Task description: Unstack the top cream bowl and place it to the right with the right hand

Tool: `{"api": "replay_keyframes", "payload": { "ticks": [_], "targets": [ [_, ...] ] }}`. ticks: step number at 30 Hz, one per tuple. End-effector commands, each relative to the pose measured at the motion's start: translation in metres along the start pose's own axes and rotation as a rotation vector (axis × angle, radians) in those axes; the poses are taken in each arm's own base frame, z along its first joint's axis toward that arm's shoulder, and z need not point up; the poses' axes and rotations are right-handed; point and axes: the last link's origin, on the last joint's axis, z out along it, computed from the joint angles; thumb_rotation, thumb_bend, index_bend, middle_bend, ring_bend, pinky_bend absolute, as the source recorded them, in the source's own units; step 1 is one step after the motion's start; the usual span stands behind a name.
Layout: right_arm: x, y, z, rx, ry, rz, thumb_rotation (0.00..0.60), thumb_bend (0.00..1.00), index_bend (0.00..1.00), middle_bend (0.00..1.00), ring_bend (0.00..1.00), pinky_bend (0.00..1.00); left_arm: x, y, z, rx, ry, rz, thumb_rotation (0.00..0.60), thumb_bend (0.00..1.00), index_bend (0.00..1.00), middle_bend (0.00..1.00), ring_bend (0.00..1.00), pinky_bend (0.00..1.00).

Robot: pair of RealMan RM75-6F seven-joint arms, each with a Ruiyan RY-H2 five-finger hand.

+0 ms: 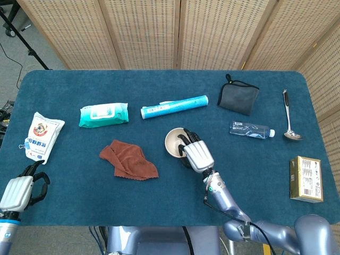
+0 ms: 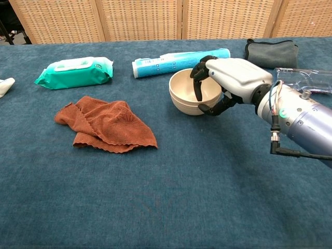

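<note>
right hand (image 2: 228, 83) | fingers hooked over cream bowl (image 2: 187, 101) rim

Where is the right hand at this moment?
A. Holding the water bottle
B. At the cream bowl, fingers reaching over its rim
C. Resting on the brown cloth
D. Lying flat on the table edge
B: in the chest view the right hand has fingers hooked over the rim into the cream bowl, thumb outside the wall.
</note>
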Motion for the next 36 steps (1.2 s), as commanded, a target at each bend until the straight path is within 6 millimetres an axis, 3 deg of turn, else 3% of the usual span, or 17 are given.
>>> {"api": "replay_keyframes", "payload": {
  "ticks": [1,20,28,36],
  "targets": [
    [0.001,0.000,0.001,0.001,0.005,-0.001,0.600,0.41,0.59,0.21,0.04,0.15,0.000,0.000,0.000,0.001,0.000,0.000,0.600,0.52,0.57,0.17,0.16,0.35],
    [0.022,-0.003,0.019,0.030,0.063,-0.072,0.600,0.41,0.60,0.22,0.05,0.17,0.001,0.000,0.000,0.001,0.002,-0.005,0.600,0.51,0.58,0.17,0.16,0.35],
    [0.043,0.011,0.038,0.023,0.099,-0.162,0.600,0.41,0.60,0.22,0.05,0.17,-0.002,0.001,-0.001,0.001,-0.010,-0.007,0.600,0.51,0.58,0.17,0.16,0.35],
    [0.052,0.022,0.045,0.005,0.111,-0.214,0.600,0.41,0.60,0.22,0.05,0.17,-0.003,0.001,-0.001,0.000,-0.016,-0.007,0.600,0.51,0.58,0.17,0.16,0.35]
  ]
}}
